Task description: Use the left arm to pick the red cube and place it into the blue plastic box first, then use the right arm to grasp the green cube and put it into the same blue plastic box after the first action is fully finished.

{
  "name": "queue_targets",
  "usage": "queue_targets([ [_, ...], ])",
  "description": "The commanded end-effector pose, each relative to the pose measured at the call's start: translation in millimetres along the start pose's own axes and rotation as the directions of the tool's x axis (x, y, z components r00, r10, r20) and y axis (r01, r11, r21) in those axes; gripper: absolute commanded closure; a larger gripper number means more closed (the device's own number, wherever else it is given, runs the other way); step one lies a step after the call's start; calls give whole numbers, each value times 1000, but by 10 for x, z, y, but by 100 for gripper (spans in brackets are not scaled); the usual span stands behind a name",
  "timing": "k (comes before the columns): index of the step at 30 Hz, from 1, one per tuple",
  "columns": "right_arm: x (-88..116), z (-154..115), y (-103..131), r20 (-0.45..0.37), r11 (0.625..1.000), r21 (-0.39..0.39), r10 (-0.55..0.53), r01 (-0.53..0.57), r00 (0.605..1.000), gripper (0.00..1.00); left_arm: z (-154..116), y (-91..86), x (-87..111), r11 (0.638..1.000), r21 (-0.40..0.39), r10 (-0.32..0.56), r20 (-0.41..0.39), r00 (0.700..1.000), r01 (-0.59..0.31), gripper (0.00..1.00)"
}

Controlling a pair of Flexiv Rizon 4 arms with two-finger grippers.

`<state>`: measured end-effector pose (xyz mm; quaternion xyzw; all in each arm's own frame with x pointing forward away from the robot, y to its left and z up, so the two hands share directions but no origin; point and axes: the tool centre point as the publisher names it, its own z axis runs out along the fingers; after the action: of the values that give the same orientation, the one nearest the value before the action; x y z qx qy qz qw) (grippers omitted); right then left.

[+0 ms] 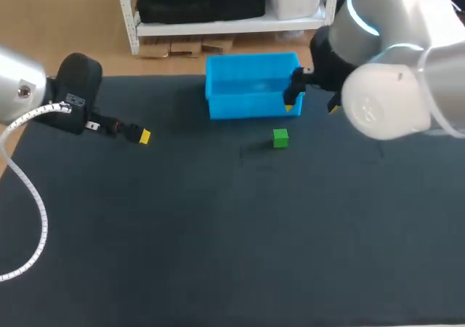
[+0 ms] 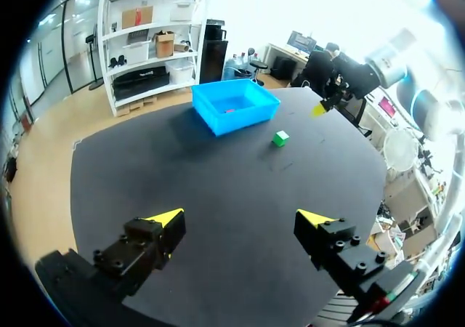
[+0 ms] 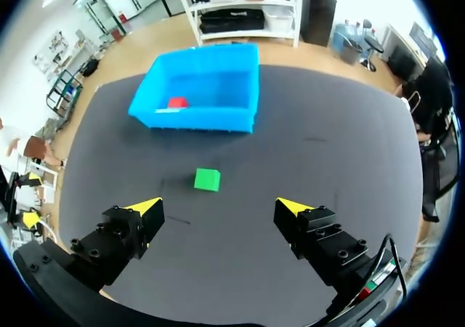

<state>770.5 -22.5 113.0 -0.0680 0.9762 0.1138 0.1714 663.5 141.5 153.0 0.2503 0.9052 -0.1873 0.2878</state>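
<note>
Green cube (image 3: 207, 179) lies ahead of the right arm's spread fingers (image 3: 147, 210).

A small green cube (image 1: 280, 138) sits on the dark table (image 1: 218, 232) just before the blue plastic box's (image 1: 247, 109) right end, near the right gripper (image 1: 312, 106); the left gripper (image 1: 142, 135) is well apart.

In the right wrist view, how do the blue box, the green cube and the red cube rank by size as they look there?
1. blue box
2. green cube
3. red cube: it lies inside the box, farther from the camera, so the two cubes may really be equal.
</note>
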Motion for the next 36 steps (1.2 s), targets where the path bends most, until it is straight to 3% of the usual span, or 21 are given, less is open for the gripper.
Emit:
queue_targets([
  [1, -144, 123, 123, -66, 999, 34, 10, -8, 998, 0, 11, 12, 3, 1000, 5, 1, 5, 1000, -1, 0],
  [10, -128, 395, 262, -157, 1000, 17, 4, -2, 988, 0, 11, 12, 3, 1000, 5, 1, 5, 1000, -1, 0],
  [19, -101, 481, 251, -171, 1000, 20, 13, -10, 985, 0, 11, 12, 3, 1000, 5, 1, 5, 1000, -1, 0],
  [36, -62, 794, 231, -178, 995, 102, 6, 13, 984, 0, 11, 12, 3, 1000, 5, 1, 5, 1000, -1, 0],
])
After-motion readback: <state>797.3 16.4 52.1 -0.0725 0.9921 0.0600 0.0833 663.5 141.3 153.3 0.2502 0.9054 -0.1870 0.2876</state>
